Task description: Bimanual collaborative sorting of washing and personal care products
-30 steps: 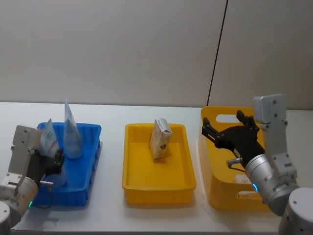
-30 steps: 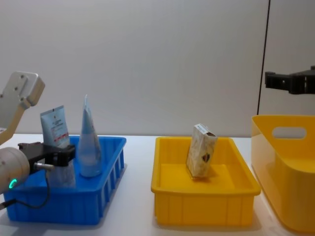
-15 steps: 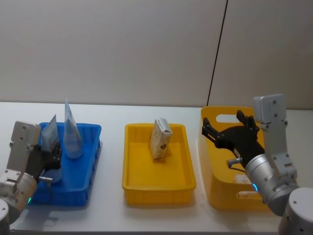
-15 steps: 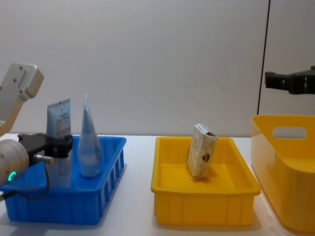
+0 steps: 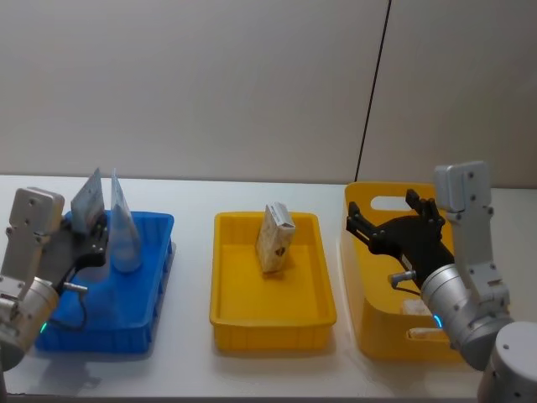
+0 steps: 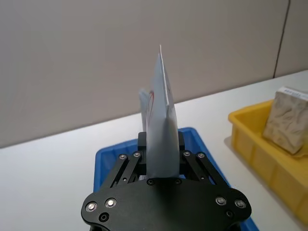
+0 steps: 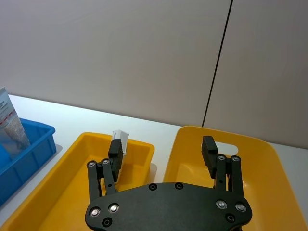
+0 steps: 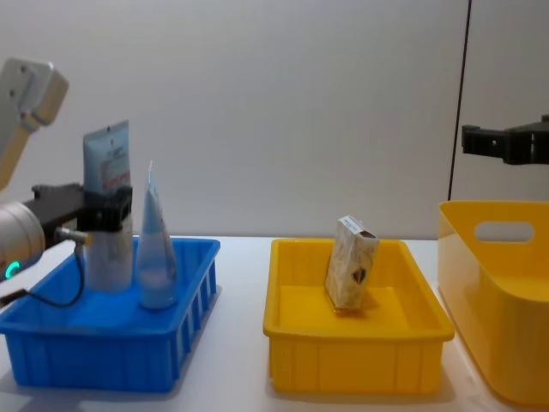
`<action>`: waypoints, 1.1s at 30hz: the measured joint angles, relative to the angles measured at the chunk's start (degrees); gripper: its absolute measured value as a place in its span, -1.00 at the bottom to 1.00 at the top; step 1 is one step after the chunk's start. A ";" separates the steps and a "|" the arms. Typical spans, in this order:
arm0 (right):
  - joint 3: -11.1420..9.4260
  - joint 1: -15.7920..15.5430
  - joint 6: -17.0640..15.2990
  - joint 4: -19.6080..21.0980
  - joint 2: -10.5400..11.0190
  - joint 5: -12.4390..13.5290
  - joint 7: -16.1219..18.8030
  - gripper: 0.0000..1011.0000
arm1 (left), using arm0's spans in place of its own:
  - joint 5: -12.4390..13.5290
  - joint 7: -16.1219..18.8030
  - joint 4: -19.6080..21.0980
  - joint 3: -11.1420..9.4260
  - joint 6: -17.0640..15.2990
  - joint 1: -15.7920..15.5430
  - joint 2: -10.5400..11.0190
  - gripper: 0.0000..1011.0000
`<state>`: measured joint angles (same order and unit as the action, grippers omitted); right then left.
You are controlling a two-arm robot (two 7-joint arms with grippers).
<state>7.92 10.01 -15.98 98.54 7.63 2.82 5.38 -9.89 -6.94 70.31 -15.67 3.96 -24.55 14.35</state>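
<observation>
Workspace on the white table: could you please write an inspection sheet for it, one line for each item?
Surface: white table, carrying a blue tray, a yellow tray and a tall yellow bin.
Job's things: held tube, light-blue, upright over the blue tray; second tube standing in that tray; beige carton leaning in the yellow tray.
Clutter: nothing seen.
Grippers: left gripper shut on the held tube; right gripper open above the yellow bin, holding nothing.
Cables: thin black cable looping from the left gripper over the blue tray.
Surroundings: plain grey wall with a dark vertical seam.
</observation>
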 joint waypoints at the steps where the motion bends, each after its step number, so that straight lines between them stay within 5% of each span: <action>1: 0.00 0.00 0.00 0.00 0.00 0.00 0.00 0.99 | -0.07 -0.32 0.37 0.04 0.21 0.10 0.13 -0.47; 18: 0.00 0.00 0.00 0.00 0.00 0.00 0.00 0.99 | -5.01 -10.55 7.22 0.58 3.83 1.68 2.41 -0.47; 33: 0.00 0.00 0.00 0.00 0.00 0.00 0.00 0.99 | -9.64 -19.32 7.92 -2.20 5.09 -0.56 1.52 -0.47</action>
<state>7.92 10.01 -15.98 98.54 7.63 2.82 5.38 -19.53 -26.26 78.22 -17.87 9.05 -25.11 15.87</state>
